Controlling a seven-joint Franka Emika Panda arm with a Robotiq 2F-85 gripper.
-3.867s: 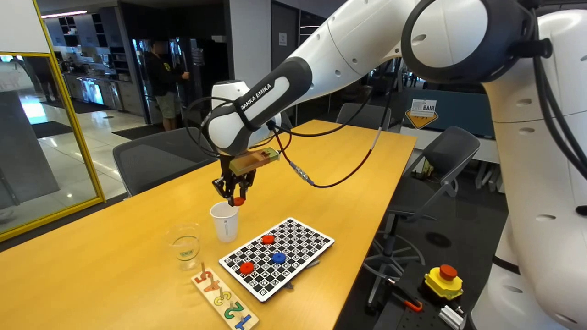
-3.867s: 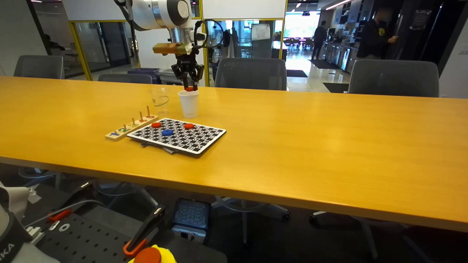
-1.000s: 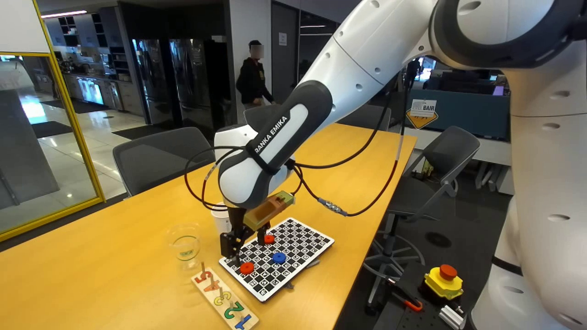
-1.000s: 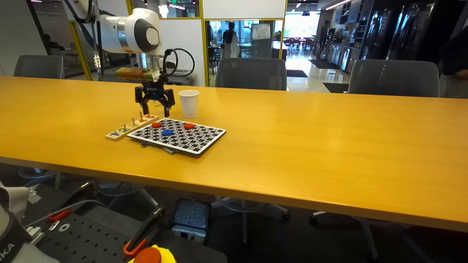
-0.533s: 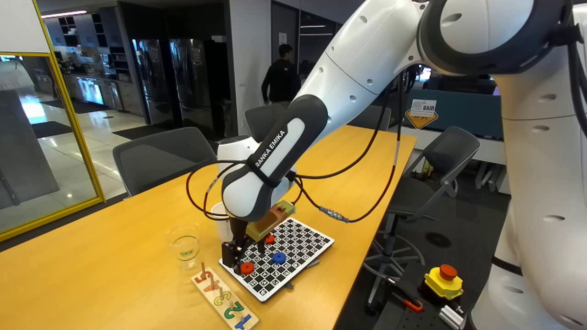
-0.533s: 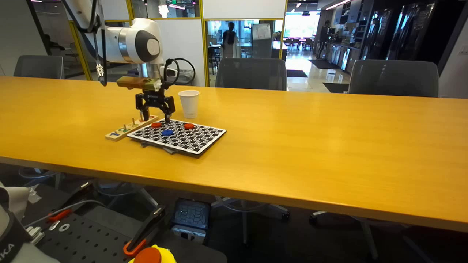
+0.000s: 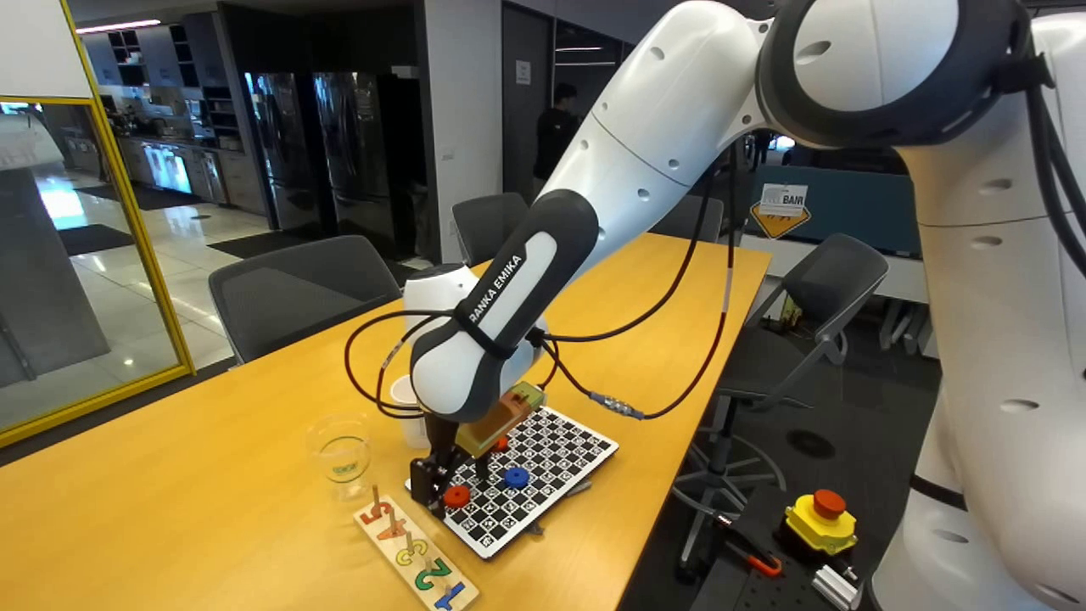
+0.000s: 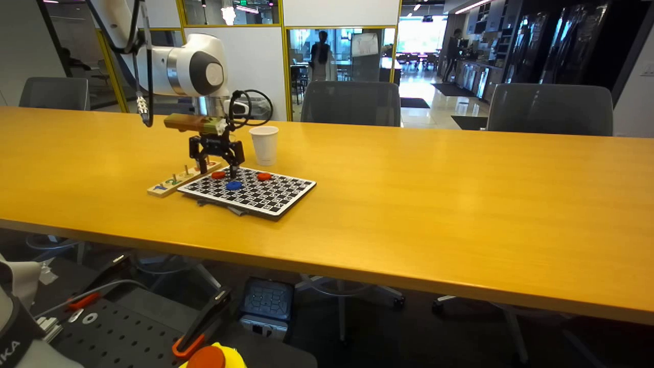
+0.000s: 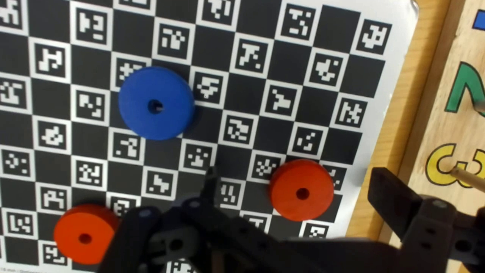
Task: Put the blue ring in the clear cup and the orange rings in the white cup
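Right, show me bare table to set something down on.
In an exterior view, the table is bare right of the checkerboard and white cup, and left of the peg strip. Crowded: between clear cup and peg strip, and around an orange ring, where the jaws stand open.

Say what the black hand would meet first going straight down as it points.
Probably the flat, black-and-white checkered board, under one fingertip of the open hand; a round red-orange ring shows between its fingers. Height is unclear.
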